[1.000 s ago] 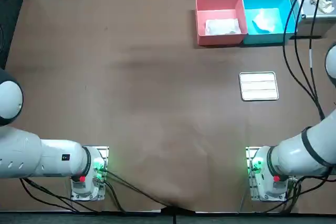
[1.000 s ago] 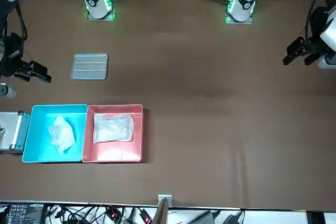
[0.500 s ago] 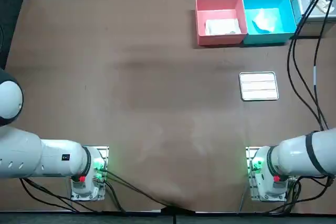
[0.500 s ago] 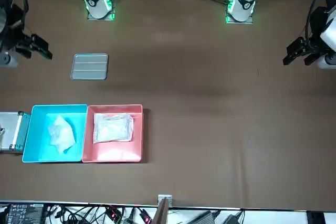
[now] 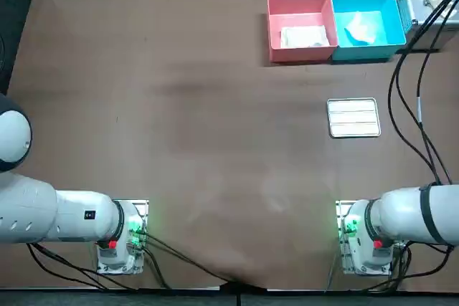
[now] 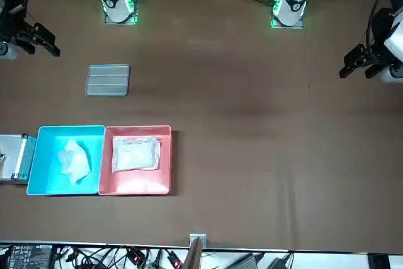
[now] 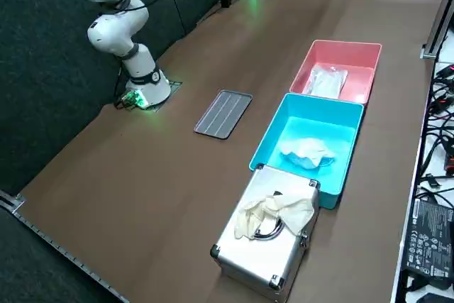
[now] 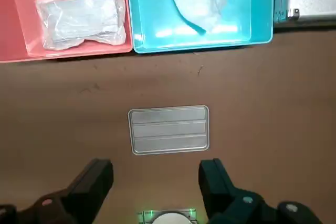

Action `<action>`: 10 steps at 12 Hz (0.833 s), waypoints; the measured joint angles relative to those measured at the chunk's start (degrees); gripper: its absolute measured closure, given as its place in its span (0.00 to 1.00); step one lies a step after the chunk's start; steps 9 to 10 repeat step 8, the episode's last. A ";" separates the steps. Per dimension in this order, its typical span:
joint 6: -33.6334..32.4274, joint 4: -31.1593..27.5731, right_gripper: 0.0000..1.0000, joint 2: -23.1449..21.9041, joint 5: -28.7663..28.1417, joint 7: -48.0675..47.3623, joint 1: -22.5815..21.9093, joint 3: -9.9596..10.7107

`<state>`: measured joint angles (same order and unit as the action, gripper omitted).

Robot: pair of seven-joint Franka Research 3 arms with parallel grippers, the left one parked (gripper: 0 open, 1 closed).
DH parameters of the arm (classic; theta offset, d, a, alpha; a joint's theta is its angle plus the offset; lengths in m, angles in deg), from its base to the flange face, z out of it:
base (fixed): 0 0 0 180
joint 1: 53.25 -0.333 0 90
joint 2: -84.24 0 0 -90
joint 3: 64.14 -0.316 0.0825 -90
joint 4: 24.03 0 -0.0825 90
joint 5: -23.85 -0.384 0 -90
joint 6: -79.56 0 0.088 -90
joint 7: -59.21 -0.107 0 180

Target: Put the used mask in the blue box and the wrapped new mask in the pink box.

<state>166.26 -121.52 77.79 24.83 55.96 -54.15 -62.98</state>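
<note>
Right gripper wide open and empty – both masks lie in their boxes beyond the ribbed plate.
Top view: on the brown table (image 5: 179,105), the ribbed plate (image 5: 353,117) lies alone; past its far edge the pink box (image 5: 301,53) and the blue box (image 5: 366,51) stand touching, the wrapped mask (image 5: 305,36) in the pink one, the used mask (image 5: 362,28) in the blue. Front view: the right gripper (image 6: 44,41) hangs beside the plate, towards the robot's right table edge, touching nothing. Right side view: a metal case (image 7: 255,253) sits against the blue box's end, on the side away from the pink box, further from the plate. Right wrist view: the fingers (image 8: 100,174) stand spread wider than the plate – nothing between them, the plate just ahead, the boxes beyond it.
</note>
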 joint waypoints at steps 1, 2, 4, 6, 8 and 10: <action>0.00 -0.27 0.00 -0.18 0.00 0.00 0.00 0.04; 0.00 -0.34 0.00 -0.19 -0.02 -0.01 -0.04 0.02; 0.07 -0.37 0.00 -0.16 -0.03 -0.04 -0.16 -0.13; 0.33 -0.37 0.00 -0.13 -0.03 -0.04 -0.22 -0.18; 0.62 -0.35 0.00 0.02 -0.03 -0.04 -0.22 -0.19; 0.62 -0.35 0.00 0.02 -0.03 -0.04 -0.22 -0.19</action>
